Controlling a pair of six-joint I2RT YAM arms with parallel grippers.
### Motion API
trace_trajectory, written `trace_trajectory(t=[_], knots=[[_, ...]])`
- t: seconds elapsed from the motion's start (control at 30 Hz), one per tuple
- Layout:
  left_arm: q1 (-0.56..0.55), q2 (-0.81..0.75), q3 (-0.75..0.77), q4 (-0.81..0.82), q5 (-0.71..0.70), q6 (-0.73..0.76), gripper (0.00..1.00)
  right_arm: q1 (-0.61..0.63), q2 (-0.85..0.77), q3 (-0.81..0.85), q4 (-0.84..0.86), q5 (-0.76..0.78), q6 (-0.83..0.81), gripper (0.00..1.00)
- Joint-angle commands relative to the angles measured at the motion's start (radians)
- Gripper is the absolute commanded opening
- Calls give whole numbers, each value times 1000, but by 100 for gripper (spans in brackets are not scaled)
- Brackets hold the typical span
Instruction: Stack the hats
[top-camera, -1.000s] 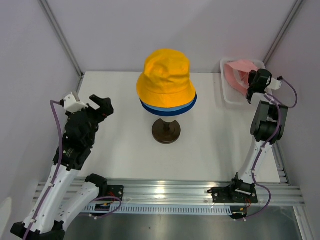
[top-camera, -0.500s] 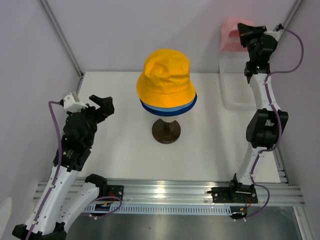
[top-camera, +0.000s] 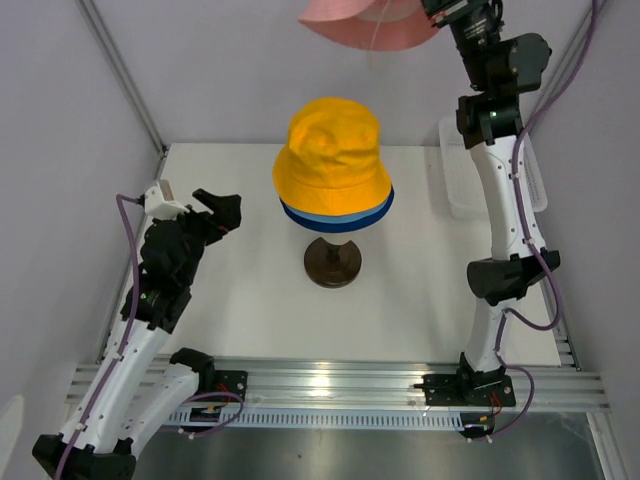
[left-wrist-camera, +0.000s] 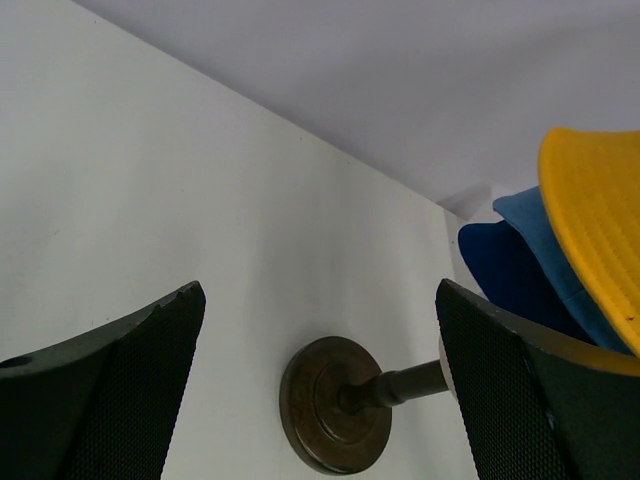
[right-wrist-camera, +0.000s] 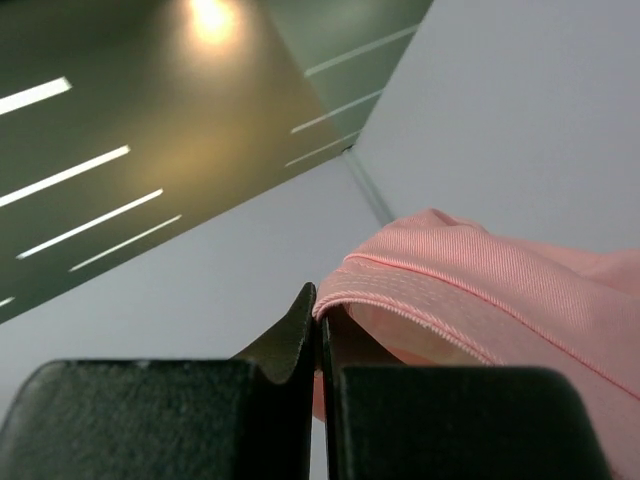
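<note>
Pale lilac walls enclose a white table under ceiling strip lights.

We see right gripper raised high, arm fully extended, jaws clamped; left gripper low, jaws spread

The pink hat is finely ribbed woven cloth with a stitched brim edge, matt. The yellow-orange hat shows a coarser matt weave; the light blue hat and dark blue hat look like similar cloth. The stand base seems polished brown wood. The worktop is smooth, matt white.
</note>
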Motion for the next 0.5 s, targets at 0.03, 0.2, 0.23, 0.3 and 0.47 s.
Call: trace_trajectory(t=[0.03, 0.2, 0.23, 0.3, 0.47], knots=[[34, -3, -20, 87, 66, -32, 100, 91, -74, -116, -3, -118, -37, 0], [56, -31, 1, 82, 76, -17, 100, 189, -206, -363, 43, -176, -76, 0], [62, -46, 3, 84, 76, -17, 99, 198, -227, -403, 42, -175, -108, 0], [65, -57, 3, 93, 80, -20, 100, 217, -298, -522, 45, -178, -129, 0], [68, -64, 18, 133, 115, -52, 99, 223, -425, -697, 8, -192, -161, 0]])
